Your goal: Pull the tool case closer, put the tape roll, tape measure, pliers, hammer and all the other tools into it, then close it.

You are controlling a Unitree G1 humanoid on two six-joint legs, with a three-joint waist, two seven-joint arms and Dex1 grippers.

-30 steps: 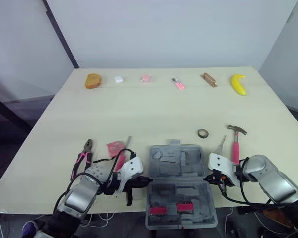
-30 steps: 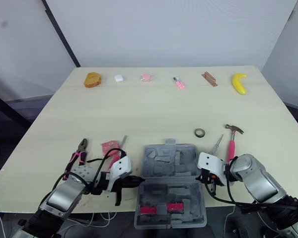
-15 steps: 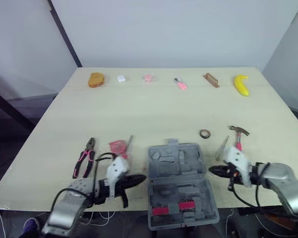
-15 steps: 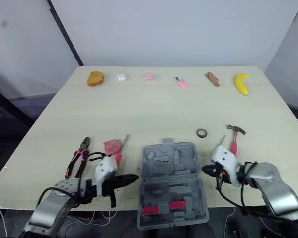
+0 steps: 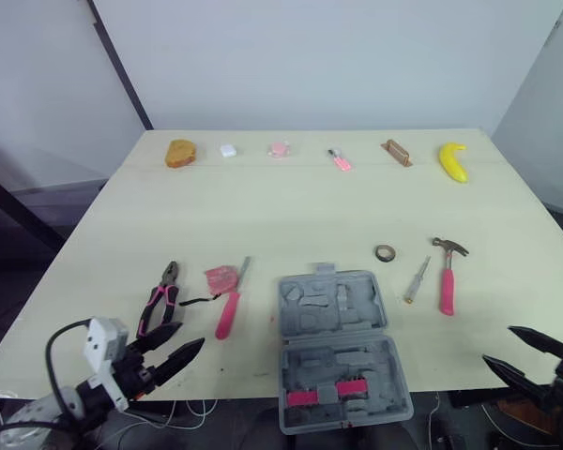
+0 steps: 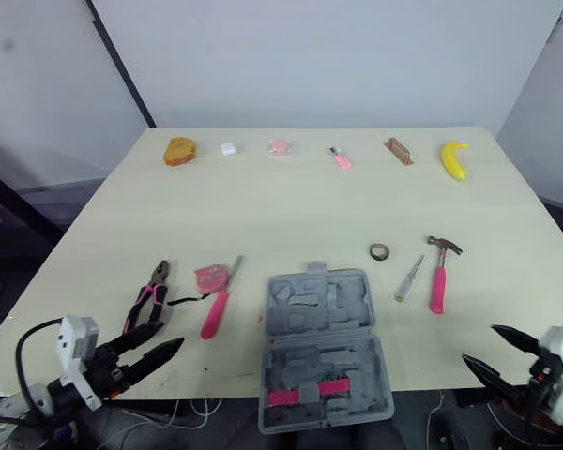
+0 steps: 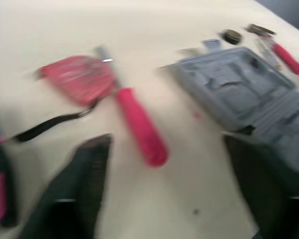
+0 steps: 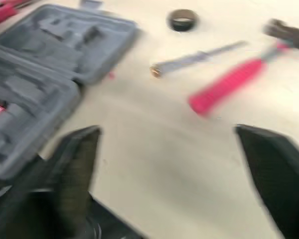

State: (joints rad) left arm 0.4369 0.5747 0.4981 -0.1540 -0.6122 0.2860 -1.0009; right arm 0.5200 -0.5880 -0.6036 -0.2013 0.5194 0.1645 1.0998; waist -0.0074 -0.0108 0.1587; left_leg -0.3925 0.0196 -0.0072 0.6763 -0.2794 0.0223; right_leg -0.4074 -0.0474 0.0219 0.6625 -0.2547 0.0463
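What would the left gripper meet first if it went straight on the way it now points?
Probably the pink-handled tool: the open left gripper points at its handle end, with the tool case beyond. Depth unclear.

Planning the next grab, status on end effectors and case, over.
Left end effector and right end effector open, empty. Tool case open at near edge. Hammer, pliers on table outside it. Nothing in the way.

left gripper [image 5: 191,334]: 2 black tapered fingers [image 5: 159,335], white boxy wrist housing [image 5: 104,339], black cable loop [image 5: 51,343] | right gripper [image 5: 496,343]: 2 black pointed fingers, white wrist housing
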